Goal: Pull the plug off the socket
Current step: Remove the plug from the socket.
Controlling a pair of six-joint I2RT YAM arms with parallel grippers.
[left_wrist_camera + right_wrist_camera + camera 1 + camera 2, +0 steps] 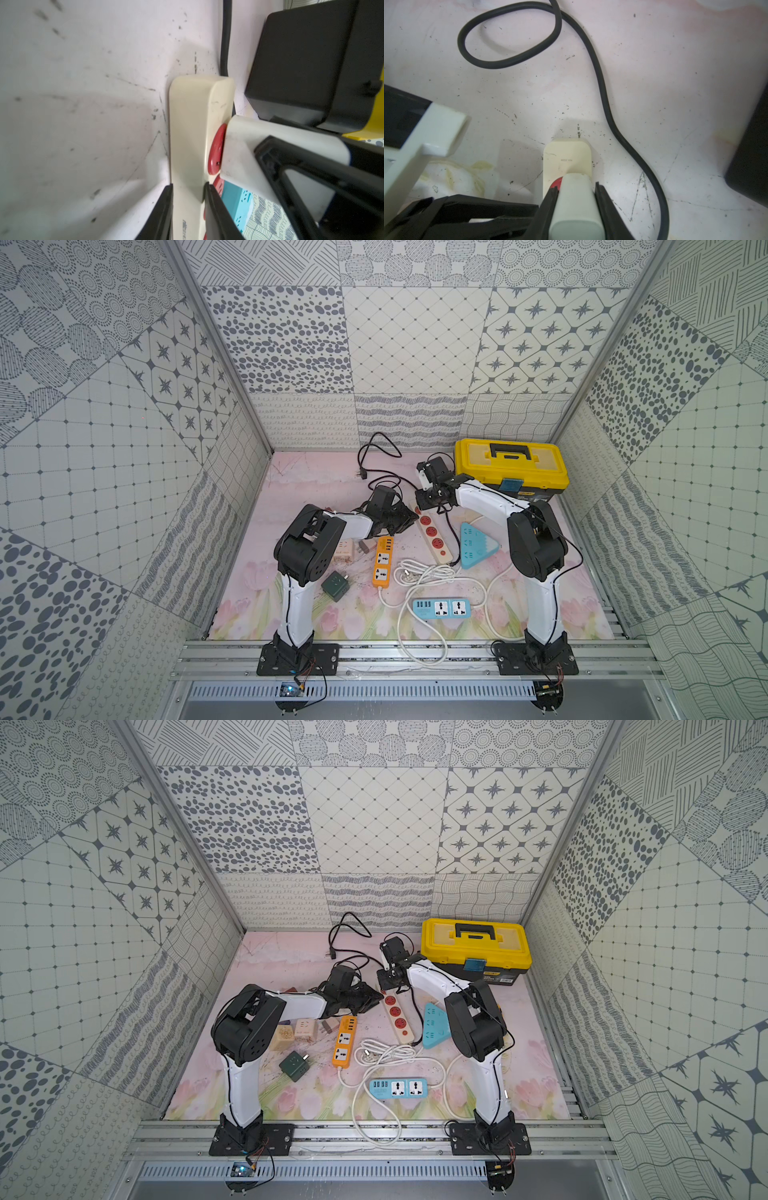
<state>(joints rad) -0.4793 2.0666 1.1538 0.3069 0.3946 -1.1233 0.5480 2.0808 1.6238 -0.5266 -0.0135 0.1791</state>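
1. Since the white plug (pixel 576 209) sits seated in the end red socket (pixel 216 149) of the cream power strip (pixel 434 538), at the strip's 11 o'clock end in a top view and toward 8 o'clock of the yellow toolbox (pixel 511 464), I judge the pull itself is the step in hand.
2. I would draw the right arm straight off the socket face, along the pins, slowly and without rocking sideways.
3. I would bear down with the left arm so the strip cannot lift with the plug.
4. The right pincer (pixel 576 188) is narrowed onto the plug, one finger on each flank.
5. The left pincer (pixel 188 187) is clamped across the strip's body just behind that socket, holding it to the surface (pixel 83 104).
6. A black cable (pixel 602 87) lies beside the strip's end; I would keep the lift clear of it.
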